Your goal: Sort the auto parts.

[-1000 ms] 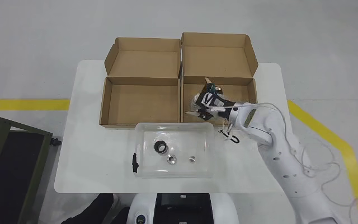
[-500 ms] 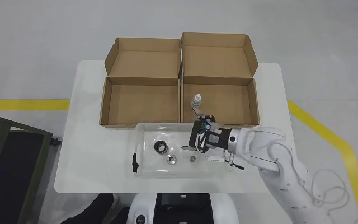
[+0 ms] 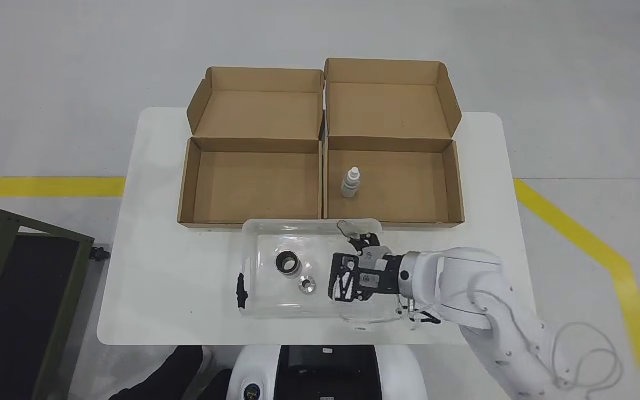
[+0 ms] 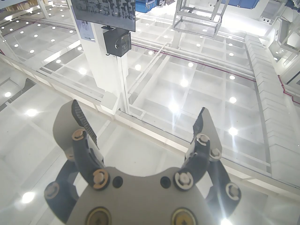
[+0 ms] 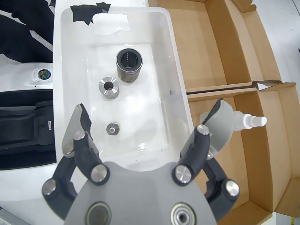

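A clear plastic bin point(image 3: 262, 240) point(image 5: 70, 76) at the table's front holds a black cylindrical bearing point(image 3: 287, 264) point(image 5: 129, 67), a silver bushing point(image 3: 308, 285) point(image 5: 109, 87) and a small silver nut point(image 5: 113, 128). My right gripper point(image 3: 339, 264) point(image 5: 148, 112) hangs open above the bin's right part, over the nut, holding nothing. A small white bottle point(image 3: 351, 181) point(image 5: 248, 121) stands in the right cardboard box point(image 3: 410, 190) point(image 5: 264, 155). The left cardboard box point(image 3: 250, 185) point(image 5: 199, 47) has nothing in it. My left gripper point(image 4: 138, 115) is open and points up at the ceiling.
Both boxes sit side by side behind the bin with their lids folded back. Black tape point(image 3: 240, 290) point(image 5: 89, 13) marks the bin's left end. Bare white table point(image 3: 160, 250) lies to the left of the bin and boxes.
The right gripper let go of the white bottle in the right box, then drew back toward the front and came over the bin. The bottle stays standing in the box.
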